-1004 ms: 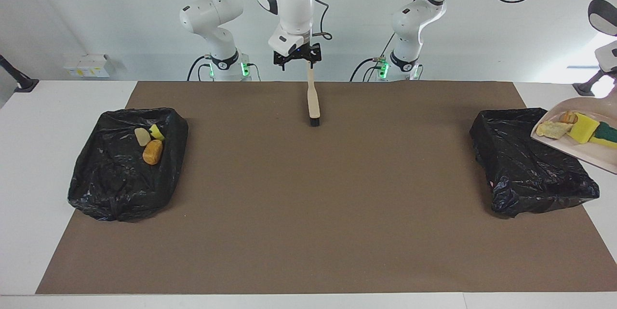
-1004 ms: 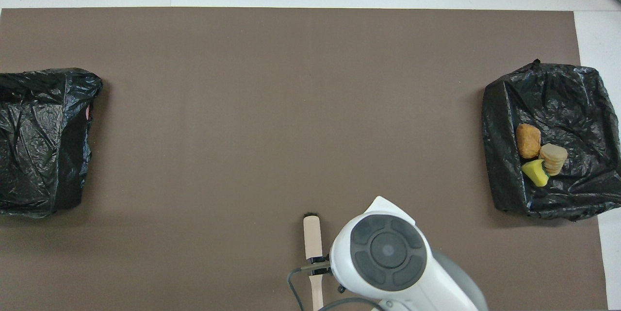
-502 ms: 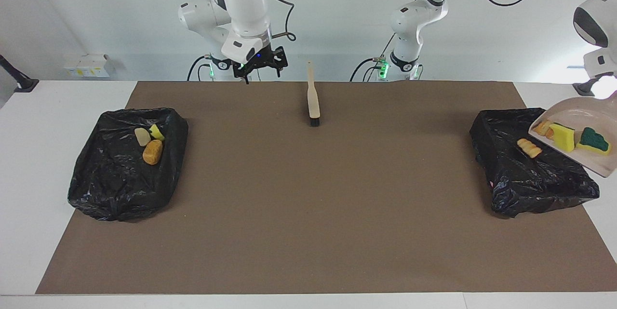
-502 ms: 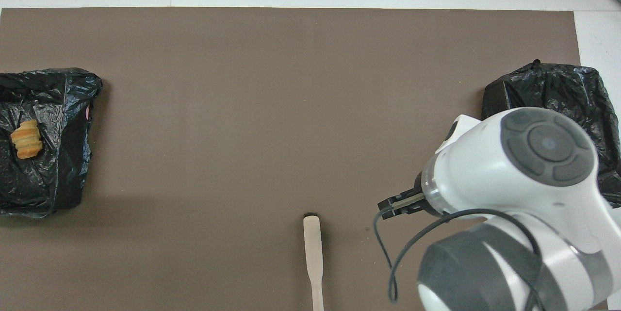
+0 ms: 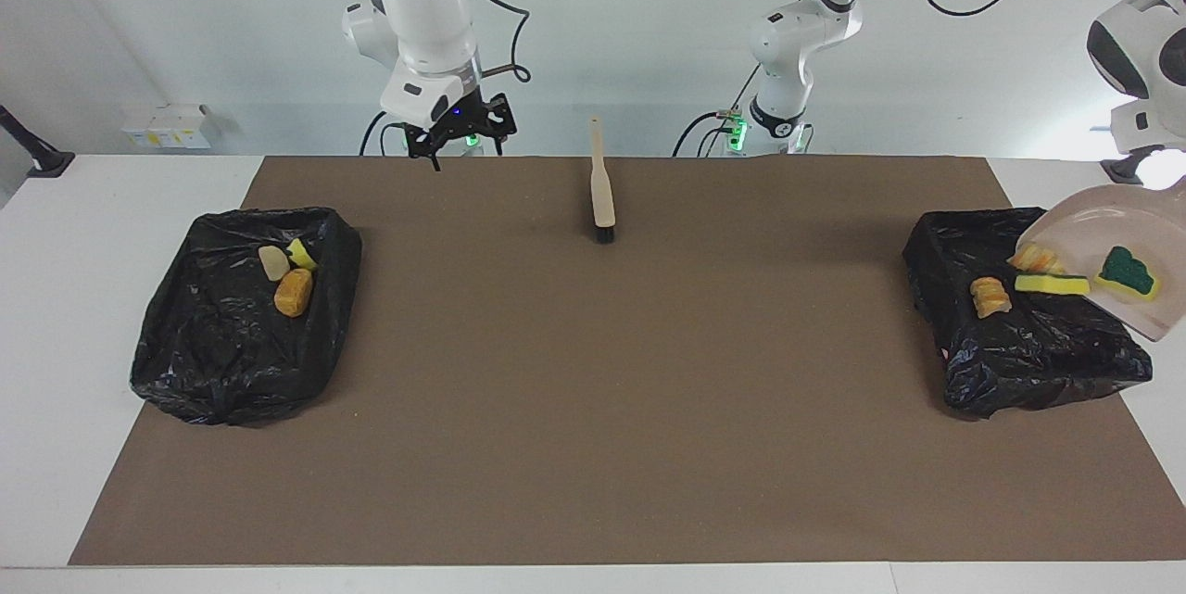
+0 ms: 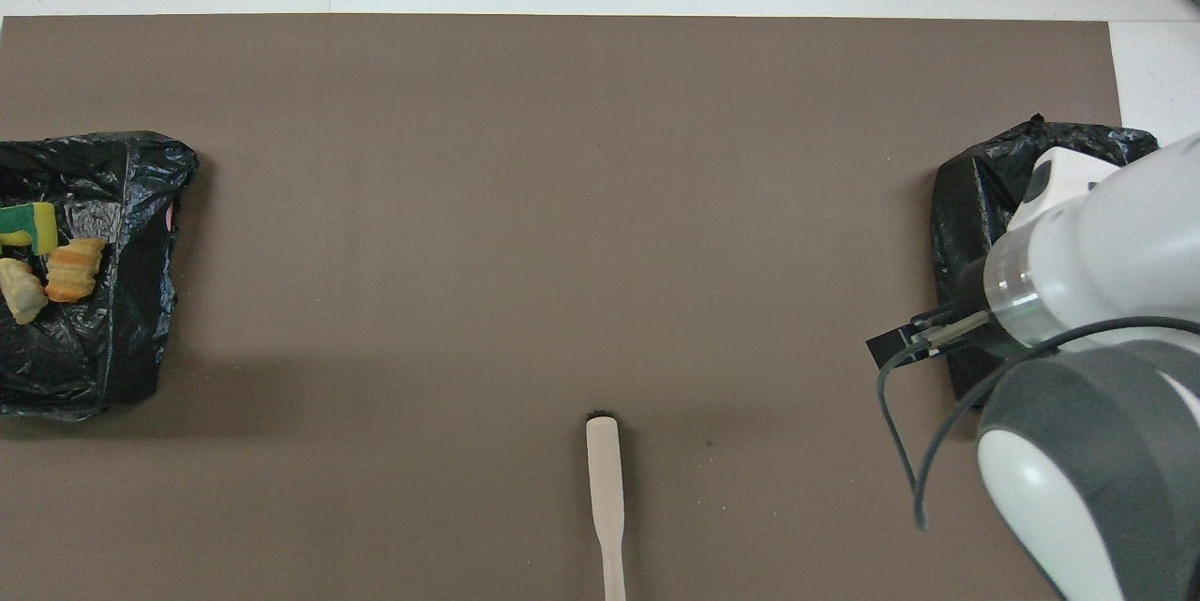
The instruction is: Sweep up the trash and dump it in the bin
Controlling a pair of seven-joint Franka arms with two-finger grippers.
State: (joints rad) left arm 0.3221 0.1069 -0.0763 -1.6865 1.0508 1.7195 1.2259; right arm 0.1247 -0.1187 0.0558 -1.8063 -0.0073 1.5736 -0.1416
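The right gripper (image 5: 460, 132) hangs raised above the tabletop edge by its own base, wrist pointing down, jaws spread wide and empty. The left arm reaches out to its own end, its gripper out of view.

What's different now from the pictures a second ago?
The right gripper swung away toward its own end of the table, fingers open. The brush stands where it was left. The dustpan, held over the bin at the left arm's end, tipped steeper, and an orange lump slid into that bin, other bits following. The other bin and its three bits did not move.
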